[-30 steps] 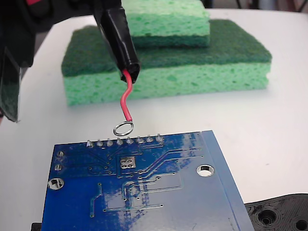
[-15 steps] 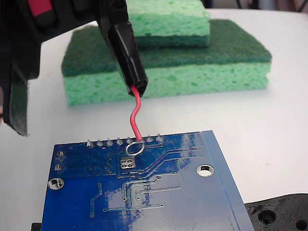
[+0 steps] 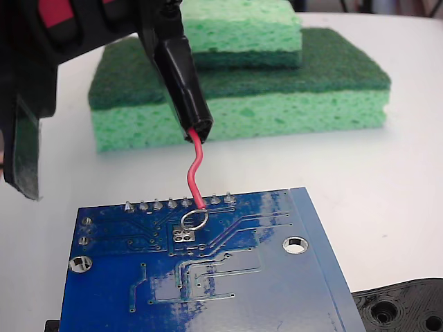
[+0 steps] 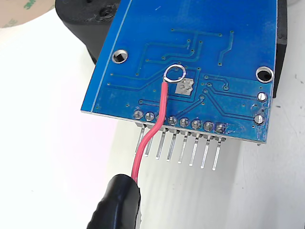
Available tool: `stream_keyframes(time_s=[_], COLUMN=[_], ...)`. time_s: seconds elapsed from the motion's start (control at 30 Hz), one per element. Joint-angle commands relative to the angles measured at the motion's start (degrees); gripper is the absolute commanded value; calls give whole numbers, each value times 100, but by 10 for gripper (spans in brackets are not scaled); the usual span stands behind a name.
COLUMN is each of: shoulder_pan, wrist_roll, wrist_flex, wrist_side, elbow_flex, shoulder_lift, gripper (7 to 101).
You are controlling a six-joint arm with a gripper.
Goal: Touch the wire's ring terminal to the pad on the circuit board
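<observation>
In the fixed view the blue circuit board (image 3: pixel 242 290) lies at the bottom. My gripper (image 3: pixel 149 17) comes in from the top left, open, with the black sleeve (image 3: pixel 181 83) of the wire (image 3: pixel 196 166) fixed to one finger. The red wire bends down to the silver ring terminal (image 3: pixel 194 219), which lies over the board just past the pin row. The square pad (image 3: pixel 183 236) sits directly below and slightly left of the ring. In the wrist view the ring terminal (image 4: pixel 174 73) overlaps the upper left corner of the pad (image 4: pixel 186 86) on the board (image 4: pixel 157 28). Whether it touches the pad cannot be told.
Stacked green sponges (image 3: pixel 277 90) stand behind the board. A black plastic part (image 3: pixel 405 308) lies at the bottom right. A row of solder pins (image 3: pixel 178 203) lines the board's far edge, and a mounting hole (image 3: pixel 295 244) sits to the right of the pad.
The ring has moved from beyond the board's far edge, over the pin row, down onto the board beside the pad. In the last half second it shifted only slightly.
</observation>
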Motion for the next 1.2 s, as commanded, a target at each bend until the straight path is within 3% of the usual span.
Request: stream_keyframes(time_s=[0.03, 0.73, 1.2], shoulder_pan=[0, 9, -220], wrist_roll=[-9, -35, 123], wrist_flex=[0, 53, 580], wrist_side=[26, 9, 299], elbow_flex=[-44, -79, 53], shoulder_lift=[9, -18, 984], gripper=[1003, 1003, 1003])
